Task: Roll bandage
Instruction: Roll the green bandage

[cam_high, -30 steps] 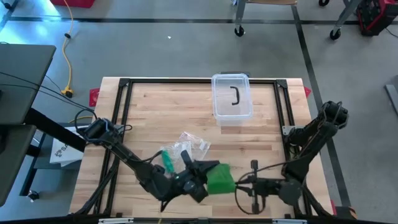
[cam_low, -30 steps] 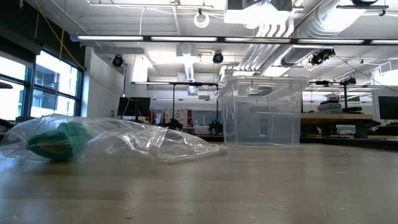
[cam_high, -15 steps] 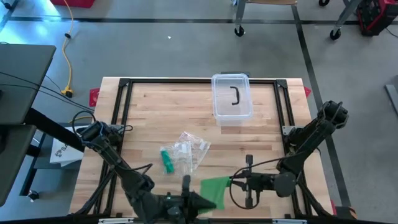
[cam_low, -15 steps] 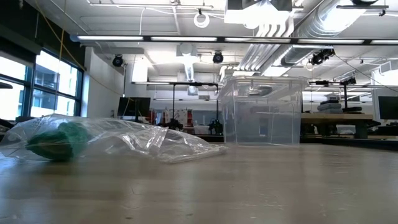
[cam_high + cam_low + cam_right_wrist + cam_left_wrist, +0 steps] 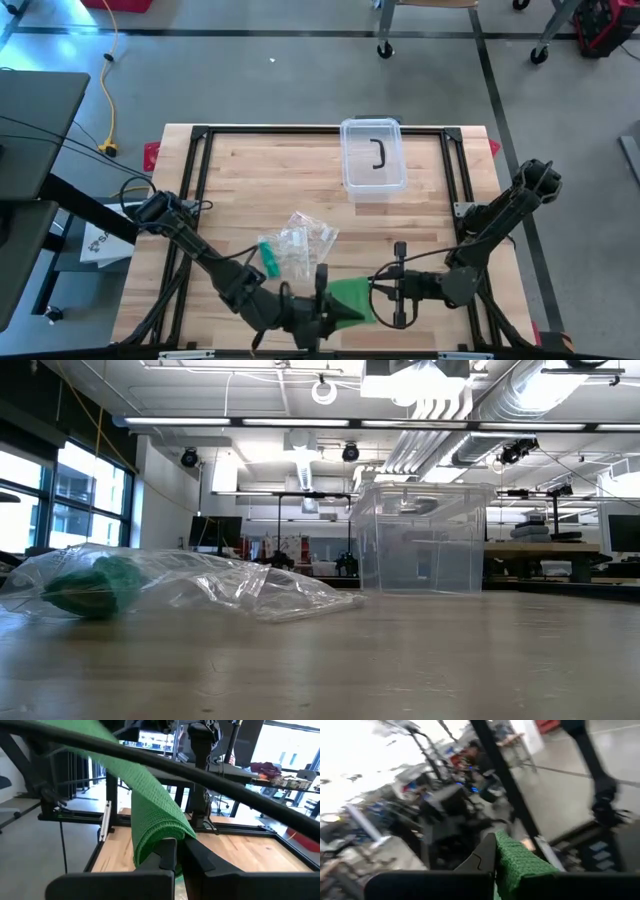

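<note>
Both arms reach well above the table's near edge, jaws clamped on the green bandage.

Bright, even light falls from overhead: fluorescent tubes glow along the ceiling, and the wooden table is evenly lit with only soft, short shadows beside the arms. Daylight adds glare through the windows at one side. The left wrist view is heavily smeared by motion blur, its upper part washed out white. Near the low camera the tabletop looks soft, perhaps out of focus.
</note>
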`<act>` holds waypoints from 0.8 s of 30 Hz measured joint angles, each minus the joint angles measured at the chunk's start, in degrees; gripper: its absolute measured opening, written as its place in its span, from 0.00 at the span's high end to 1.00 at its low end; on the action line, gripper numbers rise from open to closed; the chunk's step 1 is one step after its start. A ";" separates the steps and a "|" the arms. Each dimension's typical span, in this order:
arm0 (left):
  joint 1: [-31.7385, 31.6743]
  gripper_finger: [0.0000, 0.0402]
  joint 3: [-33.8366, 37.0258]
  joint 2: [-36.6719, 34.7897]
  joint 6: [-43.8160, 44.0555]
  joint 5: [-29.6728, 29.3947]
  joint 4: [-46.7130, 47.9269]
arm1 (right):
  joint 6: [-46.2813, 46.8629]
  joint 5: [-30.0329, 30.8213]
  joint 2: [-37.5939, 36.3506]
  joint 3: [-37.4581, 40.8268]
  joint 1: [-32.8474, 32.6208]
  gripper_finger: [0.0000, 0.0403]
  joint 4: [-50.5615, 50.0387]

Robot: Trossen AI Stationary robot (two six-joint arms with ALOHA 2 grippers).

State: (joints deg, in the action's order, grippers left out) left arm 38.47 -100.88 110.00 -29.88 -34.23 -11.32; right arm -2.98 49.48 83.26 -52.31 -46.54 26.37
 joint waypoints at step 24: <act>0.18 0.59 -0.10 1.70 -0.82 -4.62 21.89 | -4.35 1.28 -0.46 -3.34 -0.81 1.00 2.54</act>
State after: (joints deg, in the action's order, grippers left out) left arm 38.65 -100.98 111.70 -30.71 -38.85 10.56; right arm -7.33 50.76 82.81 -55.66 -47.35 28.90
